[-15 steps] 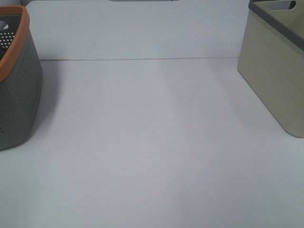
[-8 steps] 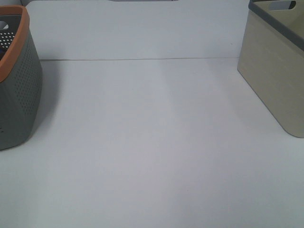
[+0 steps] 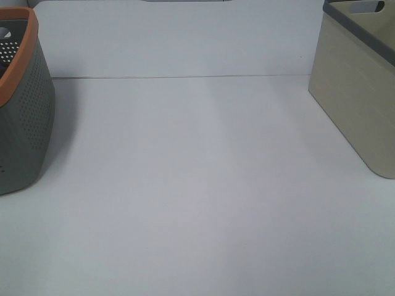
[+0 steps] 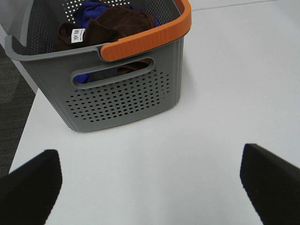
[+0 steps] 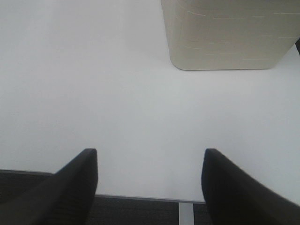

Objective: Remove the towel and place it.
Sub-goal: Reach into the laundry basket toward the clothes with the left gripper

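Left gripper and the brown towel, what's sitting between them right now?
In the left wrist view: a bare strip of white table, then the grey basket's perforated wall. The towel lies inside the basket, beyond that wall.

The towel [image 4: 117, 21] sits largely hidden inside the grey basket [image 4: 122, 98], and its white label [image 4: 78, 35] seems printed but unreadable.

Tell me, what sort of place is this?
Likely a robot test bench staged as a laundry corner: a plain white table, a grey perforated basket holding a brown towel, and a beige bin.
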`<act>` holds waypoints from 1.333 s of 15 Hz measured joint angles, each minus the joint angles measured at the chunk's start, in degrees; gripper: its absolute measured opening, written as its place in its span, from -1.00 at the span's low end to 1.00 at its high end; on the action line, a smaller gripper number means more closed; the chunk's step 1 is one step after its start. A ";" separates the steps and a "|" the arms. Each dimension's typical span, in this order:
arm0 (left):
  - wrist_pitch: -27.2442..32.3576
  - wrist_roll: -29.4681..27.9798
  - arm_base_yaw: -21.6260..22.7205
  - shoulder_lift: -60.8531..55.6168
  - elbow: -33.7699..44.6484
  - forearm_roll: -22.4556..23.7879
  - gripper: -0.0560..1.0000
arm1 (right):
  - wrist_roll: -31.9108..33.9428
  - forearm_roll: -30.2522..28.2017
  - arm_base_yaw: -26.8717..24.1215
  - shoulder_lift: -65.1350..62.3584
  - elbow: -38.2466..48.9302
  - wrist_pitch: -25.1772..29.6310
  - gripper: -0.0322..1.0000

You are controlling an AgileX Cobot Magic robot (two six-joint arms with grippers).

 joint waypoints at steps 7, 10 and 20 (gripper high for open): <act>0.00 0.06 0.00 0.00 0.00 0.00 0.98 | 0.00 0.00 0.00 0.00 0.00 0.00 0.14; 0.00 0.06 0.00 0.00 0.00 0.00 0.98 | 0.00 0.00 0.00 0.00 0.00 0.00 0.14; -0.06 0.06 0.00 0.00 0.00 0.00 0.98 | 0.00 0.00 0.00 0.00 0.00 0.00 0.14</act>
